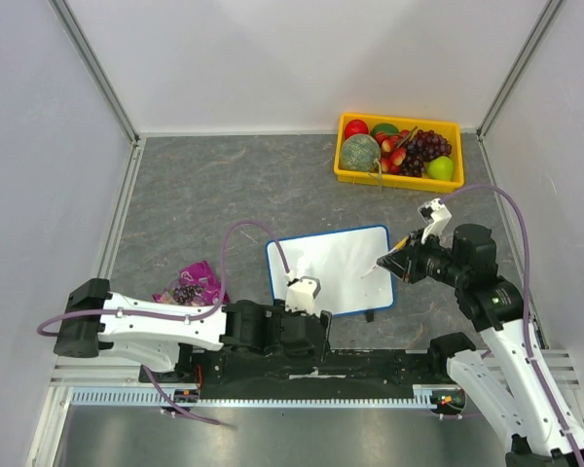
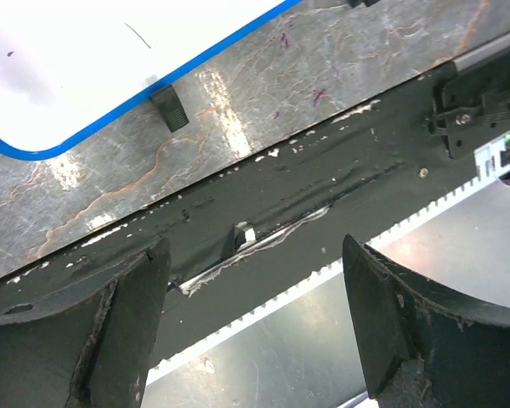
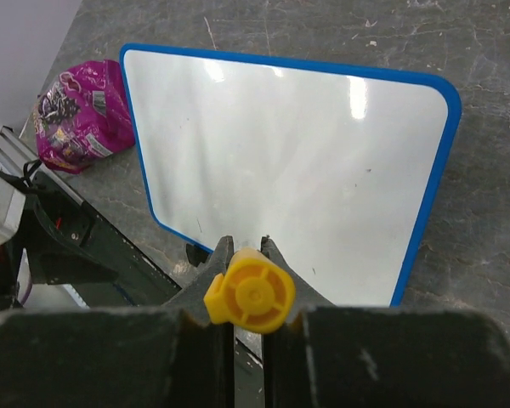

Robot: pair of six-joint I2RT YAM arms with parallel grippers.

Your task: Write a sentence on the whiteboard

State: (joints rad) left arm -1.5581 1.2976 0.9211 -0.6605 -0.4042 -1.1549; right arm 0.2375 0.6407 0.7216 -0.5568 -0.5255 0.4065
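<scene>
Two extras: purple bag (image 1: 195, 284) L of whiteboard (image 1: 341, 258), fruit tray (image 1: 409, 182) far R.

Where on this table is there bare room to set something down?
Bare tabletop: left of the fruit tray, and the strip between tray and whiteboard. Crowded near edge: whiteboard, purple snack bag, left arm, right arm.

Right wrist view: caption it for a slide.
Right gripper shut on a yellow-ended marker above the blank whiteboard, purple bag alongside.
</scene>
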